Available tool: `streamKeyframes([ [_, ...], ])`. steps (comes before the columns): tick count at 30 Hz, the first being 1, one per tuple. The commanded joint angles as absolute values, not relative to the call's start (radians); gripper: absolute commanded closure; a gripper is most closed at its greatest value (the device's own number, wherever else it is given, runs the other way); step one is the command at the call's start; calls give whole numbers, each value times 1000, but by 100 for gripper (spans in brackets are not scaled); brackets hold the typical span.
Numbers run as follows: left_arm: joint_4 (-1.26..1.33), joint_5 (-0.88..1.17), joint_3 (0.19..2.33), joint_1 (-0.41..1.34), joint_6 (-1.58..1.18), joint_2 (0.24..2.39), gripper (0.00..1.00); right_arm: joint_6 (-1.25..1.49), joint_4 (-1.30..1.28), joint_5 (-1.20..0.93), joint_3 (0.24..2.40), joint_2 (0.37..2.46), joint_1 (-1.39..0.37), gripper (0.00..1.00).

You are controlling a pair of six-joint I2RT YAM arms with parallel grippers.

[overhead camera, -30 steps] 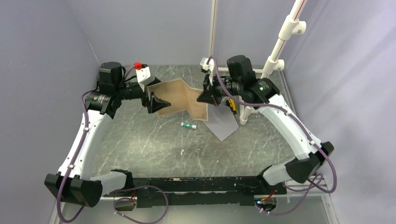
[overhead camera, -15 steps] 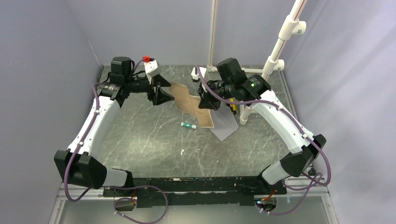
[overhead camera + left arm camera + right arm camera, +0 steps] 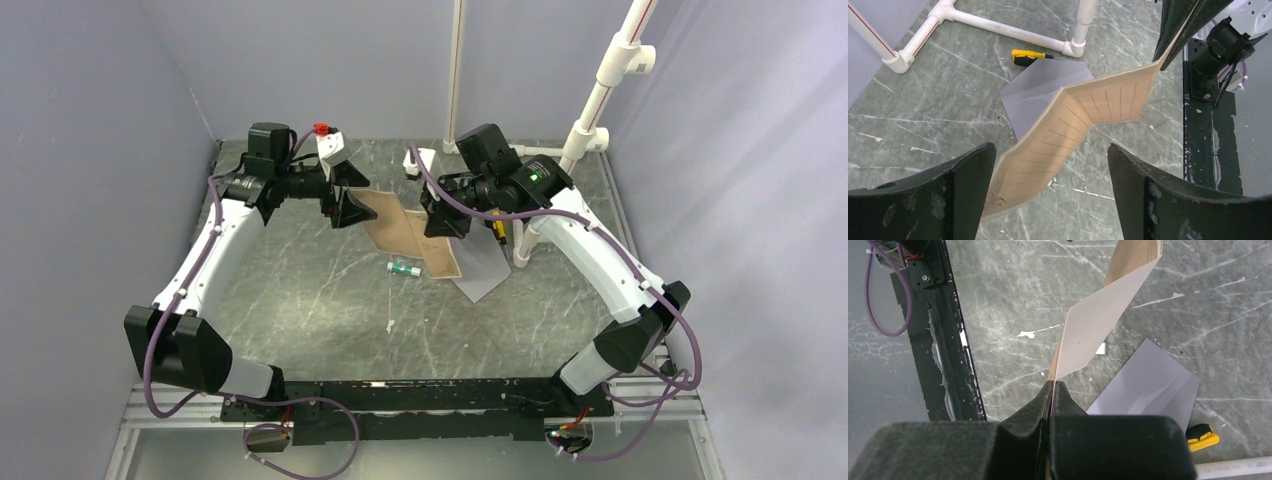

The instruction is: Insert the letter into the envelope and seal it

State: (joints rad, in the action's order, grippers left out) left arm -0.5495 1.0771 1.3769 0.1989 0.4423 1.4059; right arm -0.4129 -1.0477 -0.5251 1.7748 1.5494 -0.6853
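Nearest me on the tabletop (image 3: pixel 300 310), a small green tube (image 3: pixel 404 268) with white ends is lying loose, clear of both arms.

Just beyond it to the right, the envelope (image 3: pixel 482 268) is lying flat. Seen from above, the letter and the right wrist are covering part of it, so I can't call its long axis or which way its mouth is facing. A yellow-handled screwdriver (image 3: pixel 497 228) is lying just past its far edge.

The letter (image 3: pixel 408 228) is hanging in the air above that, not resting flat. It's showing two kinks, and its long axis is running from the left gripper (image 3: pixel 345 200) across to the right gripper (image 3: pixel 440 220).

- **Right jaws:** pressed together, pinching one short end of the sheet.
- **Left jaws:** spread wide, with the other end sitting between them. It's lying close along one finger, but nothing is clamping it. I can't tell if it's touching.

I'm judging that the right arm is carrying the sheet alone. It's also the arm nearer the envelope, which is sitting just below its jaws on the near side. The next move is closing the left jaws on the letter's free end. The risk I'm seeing is the kinks snagging at the envelope's mouth.

Farthest back, a white pipe stand (image 3: pixel 590 115) is rising behind the right arm.
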Motion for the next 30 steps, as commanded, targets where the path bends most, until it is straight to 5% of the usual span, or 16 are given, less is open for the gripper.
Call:
streamKeyframes([
  [1,-490,1117,1402,202,434,1415,13,-436,-1070,-551,1831,1557,-693,100],
  [17,-826,1273,1550,202,621,1539,62,-435,-1070,-610,1831,1533,-695,100],
  [21,-830,1284,1549,205,624,1544,58,-439,-1074,-613,1824,1531,-695,100],
  [30,-857,1265,1557,222,656,1560,30,-445,-1085,-634,1826,1541,-699,100],
])
